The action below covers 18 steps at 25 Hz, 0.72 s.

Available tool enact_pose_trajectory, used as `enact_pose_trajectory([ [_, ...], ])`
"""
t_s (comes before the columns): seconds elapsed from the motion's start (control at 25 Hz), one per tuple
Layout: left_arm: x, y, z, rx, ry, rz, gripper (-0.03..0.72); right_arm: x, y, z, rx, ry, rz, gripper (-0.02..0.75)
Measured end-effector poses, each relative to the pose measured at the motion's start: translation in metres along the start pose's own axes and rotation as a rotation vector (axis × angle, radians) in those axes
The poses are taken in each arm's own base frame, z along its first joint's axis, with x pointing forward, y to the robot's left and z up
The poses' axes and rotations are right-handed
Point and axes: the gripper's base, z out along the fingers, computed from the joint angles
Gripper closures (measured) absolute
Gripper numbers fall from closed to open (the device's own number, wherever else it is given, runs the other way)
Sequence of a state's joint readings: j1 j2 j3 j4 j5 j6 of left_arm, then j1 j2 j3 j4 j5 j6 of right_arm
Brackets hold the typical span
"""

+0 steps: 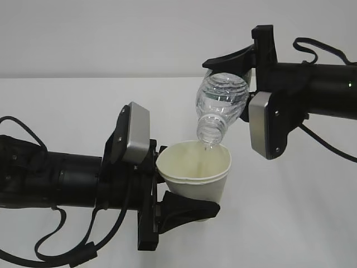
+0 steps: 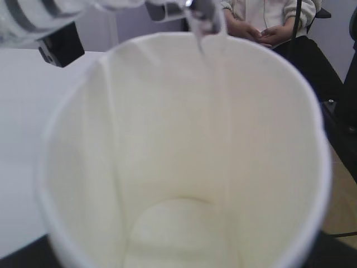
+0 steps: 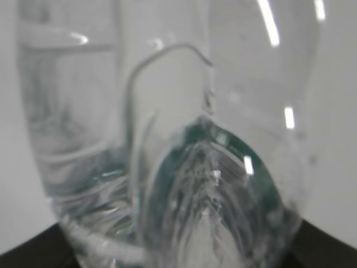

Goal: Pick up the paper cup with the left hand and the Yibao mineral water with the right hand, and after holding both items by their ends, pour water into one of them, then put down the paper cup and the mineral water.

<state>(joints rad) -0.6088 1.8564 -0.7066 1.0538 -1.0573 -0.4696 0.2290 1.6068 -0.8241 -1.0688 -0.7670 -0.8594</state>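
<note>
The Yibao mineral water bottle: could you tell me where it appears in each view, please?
Exterior view: Yibao mineral water upper centre, tipped neck-down over the paper cup.
Left wrist view: its neck at the top edge, above the cup.
Right wrist view: fills the frame.
Shared landmark: the bottle's mouth.

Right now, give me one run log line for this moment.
phase: pouring | left hand: holds paper cup upright | right hand: holds Yibao mineral water tipped neck-down over cup | water stream entering cup
</note>
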Motion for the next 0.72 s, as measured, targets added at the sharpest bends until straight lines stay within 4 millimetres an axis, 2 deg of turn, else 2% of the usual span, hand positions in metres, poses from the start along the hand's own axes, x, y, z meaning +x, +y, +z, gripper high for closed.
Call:
enact_pose_trajectory([
  [0.72, 0.0010, -0.0020, 0.0000, 0.022, 0.011, 0.014, 0.259, -0.0003, -0.0003, 0.0000, 0.003, -0.003, 0.000, 0.294],
])
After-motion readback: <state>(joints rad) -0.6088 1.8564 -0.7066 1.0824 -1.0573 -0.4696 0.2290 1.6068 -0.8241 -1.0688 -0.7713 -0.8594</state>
